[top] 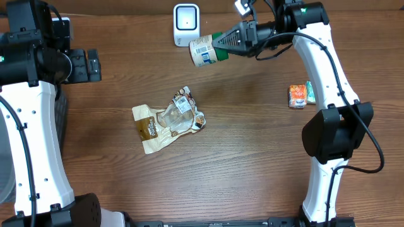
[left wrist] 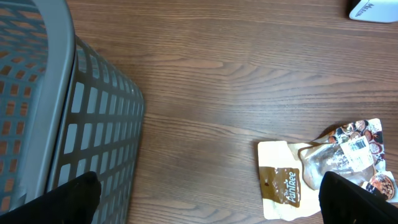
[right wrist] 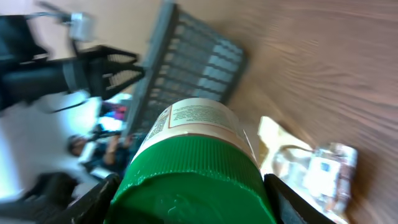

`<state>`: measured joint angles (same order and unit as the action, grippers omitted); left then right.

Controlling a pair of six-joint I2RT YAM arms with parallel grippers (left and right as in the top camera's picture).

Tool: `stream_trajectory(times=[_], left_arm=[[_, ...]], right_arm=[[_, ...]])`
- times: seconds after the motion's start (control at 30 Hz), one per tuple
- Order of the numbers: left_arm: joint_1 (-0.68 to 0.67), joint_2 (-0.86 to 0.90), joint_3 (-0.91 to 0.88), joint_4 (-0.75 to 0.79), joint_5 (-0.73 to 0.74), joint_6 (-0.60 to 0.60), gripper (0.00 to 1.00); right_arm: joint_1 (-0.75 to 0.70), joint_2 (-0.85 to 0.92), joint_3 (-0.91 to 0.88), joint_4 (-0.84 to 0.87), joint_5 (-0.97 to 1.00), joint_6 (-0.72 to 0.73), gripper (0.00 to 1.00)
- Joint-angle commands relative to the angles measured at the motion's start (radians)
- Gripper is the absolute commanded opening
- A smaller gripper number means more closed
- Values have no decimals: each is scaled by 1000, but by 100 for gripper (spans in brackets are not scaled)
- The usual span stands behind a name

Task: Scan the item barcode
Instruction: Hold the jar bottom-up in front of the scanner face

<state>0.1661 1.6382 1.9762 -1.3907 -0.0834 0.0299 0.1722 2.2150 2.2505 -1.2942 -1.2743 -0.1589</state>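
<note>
Just beside the scanner (top: 186,22), right gripper (top: 219,43) clamps the jar (top: 202,53) by its green cap, laid sideways, likely to present the barcode label, while left gripper (top: 88,65) sits well left of it, jaws wide, empty.

Green-lidded, white-labelled jar (top: 203,52), tilted near horizontal, lifted off the surface, base leftward, just beside the white barcode scanner (top: 186,19) with square window.
</note>
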Motion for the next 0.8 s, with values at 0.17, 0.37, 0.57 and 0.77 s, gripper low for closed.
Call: stream_trajectory(times=[0.17, 0.37, 0.57, 0.77], left_arm=[[7, -7, 7, 3, -2, 16, 100], [7, -7, 7, 3, -2, 16, 100], [8, -7, 7, 3, -2, 16, 100], [7, -7, 7, 3, -2, 16, 100]], right_arm=[[128, -40, 363, 12, 700, 293, 22], [292, -27, 425, 171, 1482, 188, 20], [386, 69, 382, 408, 1732, -103, 17], [387, 214, 353, 607, 1731, -388, 13]])
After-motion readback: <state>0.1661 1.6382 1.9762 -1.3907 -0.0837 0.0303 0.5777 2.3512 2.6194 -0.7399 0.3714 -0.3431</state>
